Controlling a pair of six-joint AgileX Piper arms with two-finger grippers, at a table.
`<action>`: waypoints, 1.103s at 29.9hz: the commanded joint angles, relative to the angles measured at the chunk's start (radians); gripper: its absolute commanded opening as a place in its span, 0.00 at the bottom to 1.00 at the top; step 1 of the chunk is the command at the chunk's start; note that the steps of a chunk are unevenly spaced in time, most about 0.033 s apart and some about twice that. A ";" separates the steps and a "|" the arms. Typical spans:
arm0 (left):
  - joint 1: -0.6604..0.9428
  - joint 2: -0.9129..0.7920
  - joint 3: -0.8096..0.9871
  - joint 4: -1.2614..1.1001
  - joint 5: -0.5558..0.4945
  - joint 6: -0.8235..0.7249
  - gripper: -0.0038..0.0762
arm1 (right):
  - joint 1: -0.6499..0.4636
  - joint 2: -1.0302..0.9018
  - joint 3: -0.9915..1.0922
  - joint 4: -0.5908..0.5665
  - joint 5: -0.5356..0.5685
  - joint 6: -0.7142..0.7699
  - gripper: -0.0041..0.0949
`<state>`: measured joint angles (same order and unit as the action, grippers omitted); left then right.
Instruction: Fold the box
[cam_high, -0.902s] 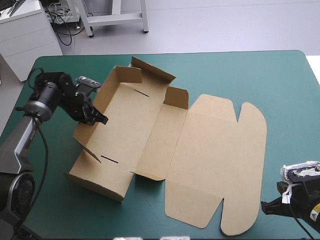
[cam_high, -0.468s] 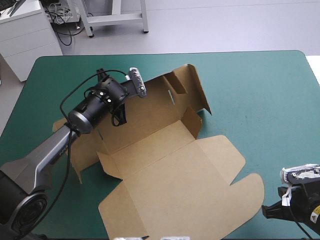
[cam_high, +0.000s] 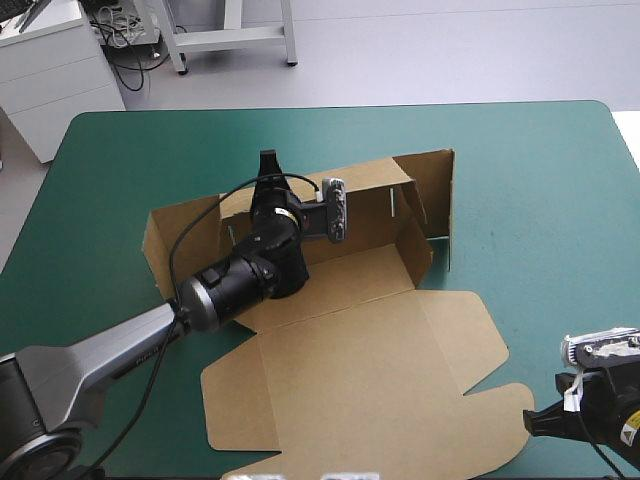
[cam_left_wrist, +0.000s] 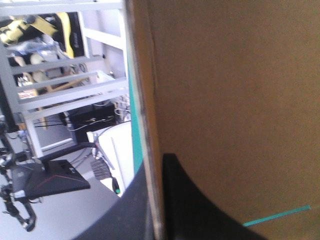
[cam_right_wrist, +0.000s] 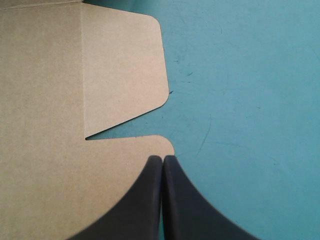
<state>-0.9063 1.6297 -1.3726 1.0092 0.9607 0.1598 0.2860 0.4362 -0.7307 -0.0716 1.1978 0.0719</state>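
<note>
Brown box (cam_high: 370, 350) at the middle of the teal-green worktop (cam_high: 530, 170): tray half with walls raised toward the far edge, lid flat toward the near edge. Clamped on the far wall, the left end effector (cam_left_wrist: 156, 172), board pinched between its black fingers (cam_left_wrist: 190, 210). Closed by the near right corner, the right end effector (cam_right_wrist: 162, 159), tips at the edge of a rounded lid flap (cam_right_wrist: 100, 175).

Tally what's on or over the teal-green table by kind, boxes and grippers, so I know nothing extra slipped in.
brown box: 1
black-fingered grippers: 2, the left gripper shut on the box, the right gripper shut at the lid's edge
total: 3
</note>
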 joint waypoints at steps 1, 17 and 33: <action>-0.072 -0.075 0.064 0.199 -0.060 -0.145 0.01 | -0.004 0.009 -0.023 -0.005 -0.060 -0.002 0.02; -0.136 -0.118 0.329 0.652 -0.109 -0.555 0.01 | -0.004 0.009 -0.023 0.055 -0.081 0.009 0.02; -0.136 -0.041 0.325 0.732 0.058 -0.732 0.01 | -0.004 0.011 -0.023 0.072 -0.089 0.001 0.27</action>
<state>-1.0362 1.6243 -1.0211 1.6921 0.9425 -0.5459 0.2860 0.4362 -0.7307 0.0000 1.1722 0.0823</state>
